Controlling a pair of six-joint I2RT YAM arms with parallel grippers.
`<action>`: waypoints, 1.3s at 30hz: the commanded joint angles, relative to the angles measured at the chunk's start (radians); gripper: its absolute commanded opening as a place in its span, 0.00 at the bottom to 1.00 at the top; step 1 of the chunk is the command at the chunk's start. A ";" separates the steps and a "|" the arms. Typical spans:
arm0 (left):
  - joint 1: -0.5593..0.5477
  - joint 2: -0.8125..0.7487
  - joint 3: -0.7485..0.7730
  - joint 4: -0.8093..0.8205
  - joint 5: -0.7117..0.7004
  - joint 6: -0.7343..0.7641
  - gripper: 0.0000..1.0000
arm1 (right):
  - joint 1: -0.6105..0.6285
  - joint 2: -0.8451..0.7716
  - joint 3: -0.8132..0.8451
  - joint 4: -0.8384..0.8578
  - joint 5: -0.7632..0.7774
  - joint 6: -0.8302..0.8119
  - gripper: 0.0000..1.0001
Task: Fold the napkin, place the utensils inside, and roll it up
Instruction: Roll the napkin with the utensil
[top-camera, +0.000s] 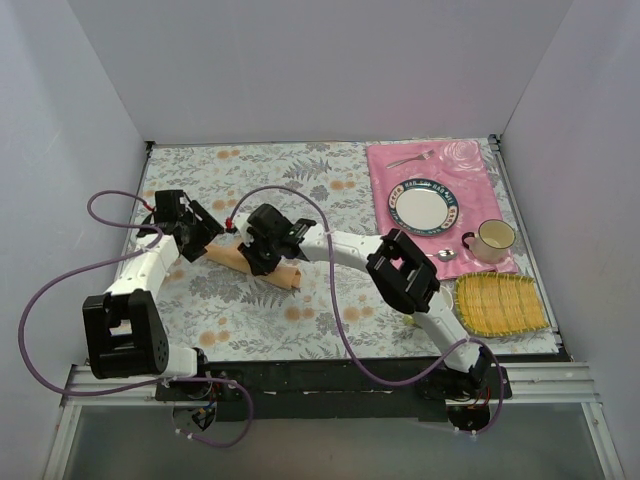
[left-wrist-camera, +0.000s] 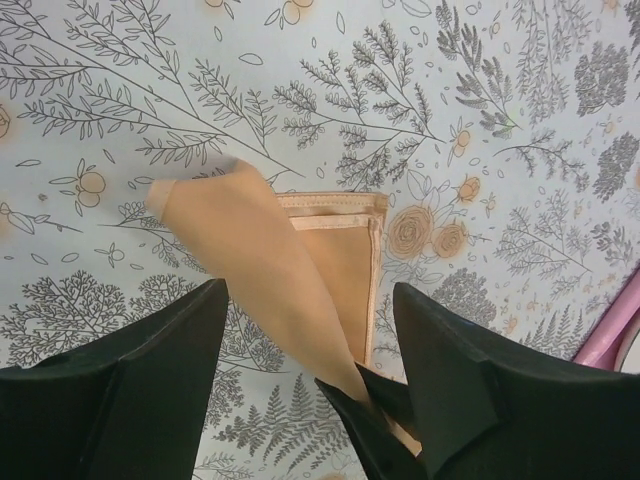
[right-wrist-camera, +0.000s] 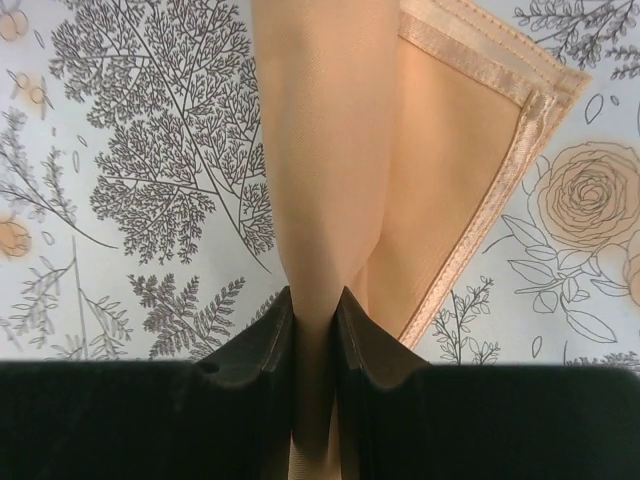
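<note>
The peach-orange napkin (top-camera: 289, 273) lies folded on the floral tablecloth, with part of it lifted into a roll-like ridge (left-wrist-camera: 240, 240). My right gripper (top-camera: 263, 258) is shut on that ridge; the cloth is pinched between its fingers (right-wrist-camera: 315, 325). My left gripper (top-camera: 210, 234) is open, its fingers (left-wrist-camera: 160, 370) wide apart on either side of the ridge without touching it. The right gripper's fingertips (left-wrist-camera: 375, 425) show between them. The silver fork (top-camera: 410, 158) lies at the top of the pink placemat. The silver spoon (top-camera: 447, 254) lies beside the cup, away from the napkin.
A pink rose-print placemat (top-camera: 475, 180) at the back right holds a plate (top-camera: 422, 205) and a cream cup (top-camera: 492, 240). A yellow woven mat (top-camera: 500, 303) lies in front of it. White walls close in the left, back and right sides.
</note>
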 joint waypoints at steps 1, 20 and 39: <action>0.004 -0.068 0.025 -0.040 -0.031 -0.011 0.67 | -0.067 0.062 0.043 -0.078 -0.254 0.193 0.17; 0.003 0.110 -0.052 0.182 0.287 -0.060 0.54 | -0.214 0.083 -0.282 0.522 -0.713 0.801 0.24; 0.004 0.223 -0.034 0.181 0.201 -0.011 0.54 | -0.193 -0.065 -0.065 -0.084 -0.393 0.191 0.62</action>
